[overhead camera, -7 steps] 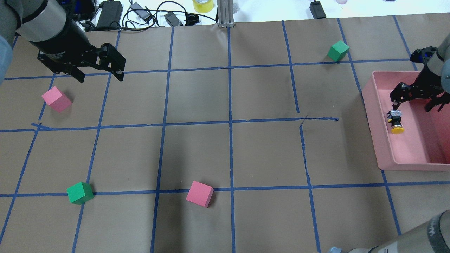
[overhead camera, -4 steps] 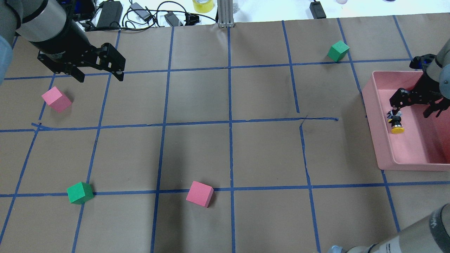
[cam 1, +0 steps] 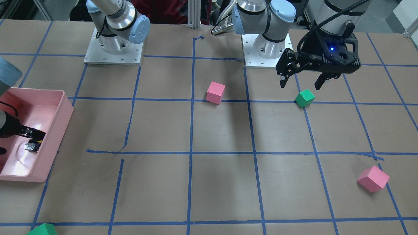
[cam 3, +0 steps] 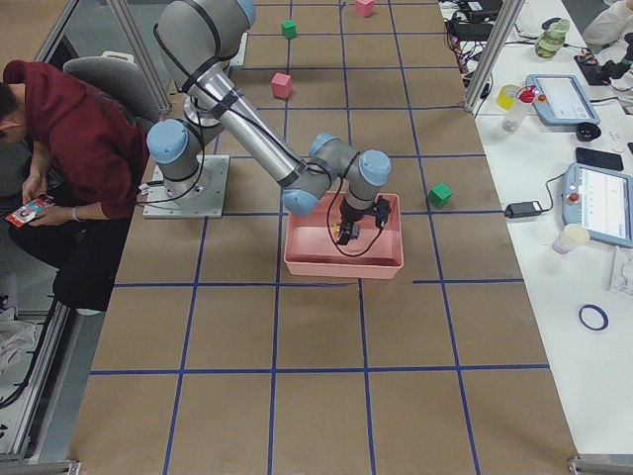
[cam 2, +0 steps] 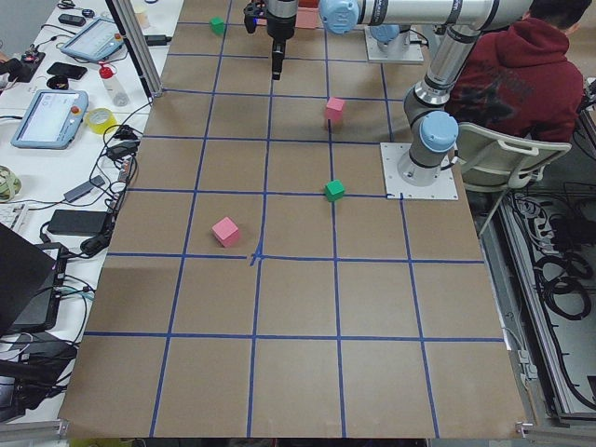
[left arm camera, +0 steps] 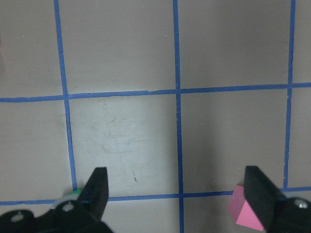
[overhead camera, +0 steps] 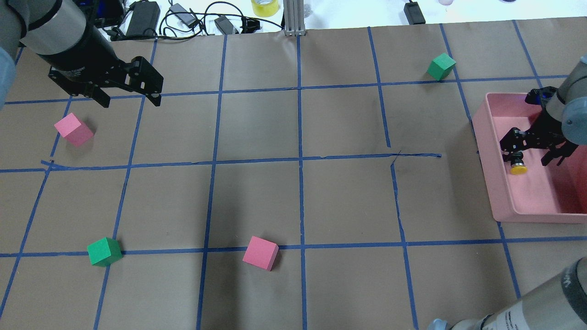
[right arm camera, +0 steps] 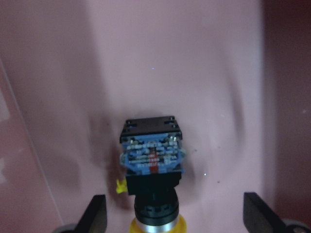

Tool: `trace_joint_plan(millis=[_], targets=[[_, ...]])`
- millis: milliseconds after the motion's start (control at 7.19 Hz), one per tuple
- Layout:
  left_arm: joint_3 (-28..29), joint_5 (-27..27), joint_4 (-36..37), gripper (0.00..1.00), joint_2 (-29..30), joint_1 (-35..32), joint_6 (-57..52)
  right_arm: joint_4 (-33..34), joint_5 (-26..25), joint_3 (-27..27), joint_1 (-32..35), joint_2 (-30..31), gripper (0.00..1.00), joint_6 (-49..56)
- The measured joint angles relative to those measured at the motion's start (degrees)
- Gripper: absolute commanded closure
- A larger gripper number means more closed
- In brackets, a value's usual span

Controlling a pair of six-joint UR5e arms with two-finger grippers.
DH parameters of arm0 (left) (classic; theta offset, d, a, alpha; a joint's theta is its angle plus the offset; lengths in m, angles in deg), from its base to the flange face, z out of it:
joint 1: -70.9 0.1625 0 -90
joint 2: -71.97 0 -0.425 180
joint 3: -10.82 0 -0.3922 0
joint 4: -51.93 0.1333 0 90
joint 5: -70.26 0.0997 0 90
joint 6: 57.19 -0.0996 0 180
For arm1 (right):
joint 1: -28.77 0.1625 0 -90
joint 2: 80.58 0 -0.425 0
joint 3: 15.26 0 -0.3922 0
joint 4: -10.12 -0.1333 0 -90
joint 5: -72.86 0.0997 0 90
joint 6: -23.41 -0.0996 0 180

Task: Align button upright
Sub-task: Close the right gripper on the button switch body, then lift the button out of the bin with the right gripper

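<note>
Open right claw hovers over the button inside the pink bin.

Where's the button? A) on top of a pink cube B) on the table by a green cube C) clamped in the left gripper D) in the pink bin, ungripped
D: the button lies on the floor of the pink bin, between the open right gripper's fingers, neither touching it.

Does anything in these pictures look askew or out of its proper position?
Yes. The button lies on its side on the floor of the pink bin, its yellow cap pointing sideways rather than up. The right gripper hangs open over it, not gripping. The blue tape line near the table's middle is also torn and offset.
</note>
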Motion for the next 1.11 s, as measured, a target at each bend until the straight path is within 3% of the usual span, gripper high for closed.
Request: trace_joint_plan(millis=[139,278,417,1113], targets=[[-0.02,0.0,0.0,0.0,0.0,0.0,-0.01,1.01,0.04,-0.02,-0.16,-0.7,0.4,-0.11],[-0.01,0.0,0.0,0.0,0.0,0.0,-0.01,1.55,0.27,-0.02,-0.2,-1.08,0.96,-0.32],[0.0,0.0,0.0,0.0,0.0,0.0,-0.01,1.68,0.41,-0.03,-0.22,-1.23,1.0,-0.48],[0.01,0.0,0.0,0.0,0.0,0.0,0.04,1.21,1.89,1.26,-0.16,1.76,1.0,-2.54]])
